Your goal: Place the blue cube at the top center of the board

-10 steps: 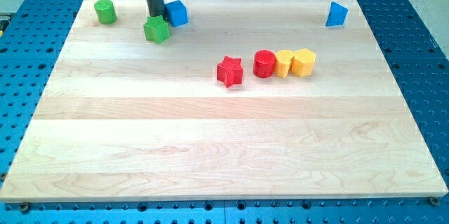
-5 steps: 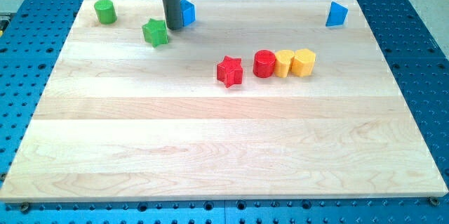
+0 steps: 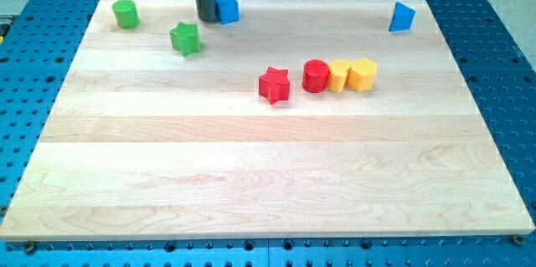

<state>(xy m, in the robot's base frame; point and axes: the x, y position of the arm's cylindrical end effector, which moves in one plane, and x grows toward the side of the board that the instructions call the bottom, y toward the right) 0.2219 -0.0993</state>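
Note:
The blue cube (image 3: 228, 8) sits near the top edge of the wooden board (image 3: 268, 175), a little left of the top centre. My tip (image 3: 205, 18) stands right at the cube's left side, touching or nearly touching it. The rod rises out of the view's top and hides part of the cube's left face. A green star (image 3: 186, 38) lies just below and left of my tip, apart from it.
A green cylinder (image 3: 126, 13) stands at the top left corner. A blue triangular block (image 3: 402, 17) is at the top right. A red star (image 3: 275, 84), a red cylinder (image 3: 316, 75) and two yellow blocks (image 3: 339, 75) (image 3: 363, 74) form a row at mid board.
My tip moved right from the green star to the blue cube's left side, then level toward the board's top edge. The cube slid right and slightly up. The green star shifted slightly.

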